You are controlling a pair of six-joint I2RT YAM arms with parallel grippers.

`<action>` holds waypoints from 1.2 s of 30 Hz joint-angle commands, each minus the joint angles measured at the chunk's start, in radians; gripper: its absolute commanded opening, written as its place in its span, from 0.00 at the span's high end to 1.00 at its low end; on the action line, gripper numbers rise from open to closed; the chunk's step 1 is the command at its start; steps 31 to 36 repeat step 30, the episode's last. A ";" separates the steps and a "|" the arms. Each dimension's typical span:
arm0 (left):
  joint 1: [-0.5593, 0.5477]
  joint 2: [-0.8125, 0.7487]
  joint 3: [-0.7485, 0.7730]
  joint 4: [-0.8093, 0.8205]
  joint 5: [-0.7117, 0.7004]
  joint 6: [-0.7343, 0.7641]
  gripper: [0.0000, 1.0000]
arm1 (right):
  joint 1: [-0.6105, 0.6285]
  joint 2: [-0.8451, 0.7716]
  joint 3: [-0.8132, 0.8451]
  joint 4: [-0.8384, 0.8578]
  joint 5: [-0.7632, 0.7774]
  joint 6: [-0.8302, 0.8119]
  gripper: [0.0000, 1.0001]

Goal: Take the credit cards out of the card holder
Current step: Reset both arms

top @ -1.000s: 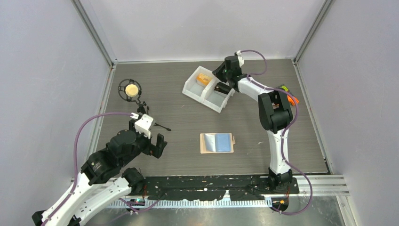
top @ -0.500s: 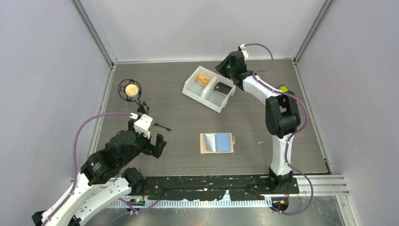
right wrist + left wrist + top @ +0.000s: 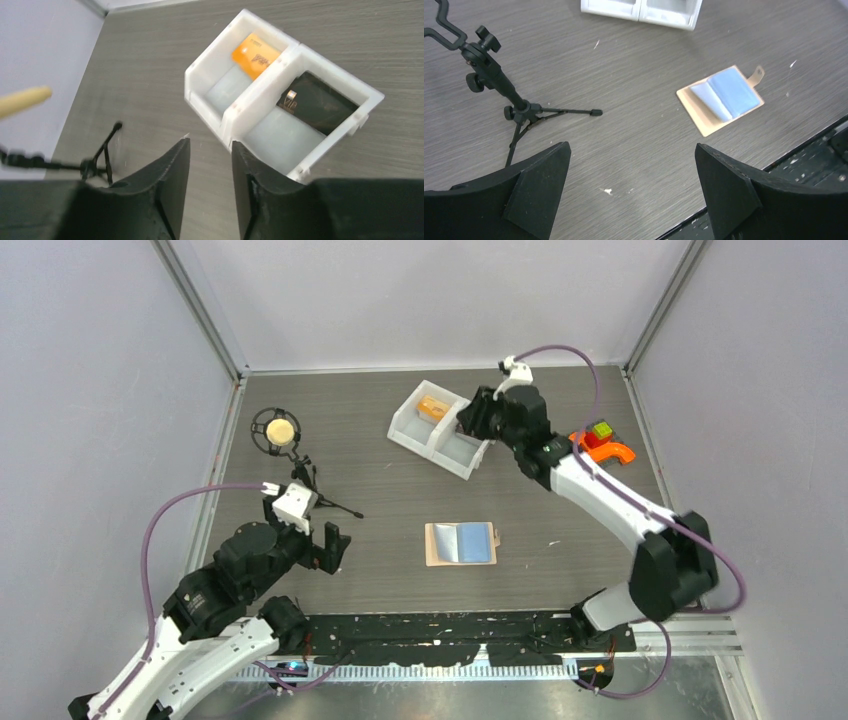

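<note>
Credit cards (image 3: pixel 256 54) both sit in the white two-compartment bin (image 3: pixel 260 82): orange card (image 3: pixel 252 50) in one compartment, black card (image 3: pixel 315 100) in the other. Card holder (image 3: pixel 460 543) lies open mid-table, blue lining up, well apart from the bin. Right gripper (image 3: pixel 210 145) hangs over the bin, jaws narrowly parted, empty. Left gripper (image 3: pixel 631 147) is spread wide, empty, near the black tripod stand (image 3: pixel 499 85).

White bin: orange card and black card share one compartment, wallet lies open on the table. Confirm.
Wrong on one point: the right wrist view shows the orange card and the black card in separate compartments of the white bin. The wallet does lie open on the table.
</note>
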 commanded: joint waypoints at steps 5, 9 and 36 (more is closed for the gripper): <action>0.002 -0.078 -0.062 0.212 -0.013 -0.142 0.00 | 0.056 -0.450 -0.230 -0.206 0.060 -0.115 0.06; 0.003 -0.097 -0.109 0.308 0.019 -0.199 0.00 | 0.057 -0.629 -0.269 -0.318 0.086 -0.107 0.03; 0.003 -0.144 -0.160 0.344 0.041 -0.213 0.00 | 0.057 -0.842 -0.333 -0.454 0.126 0.030 0.02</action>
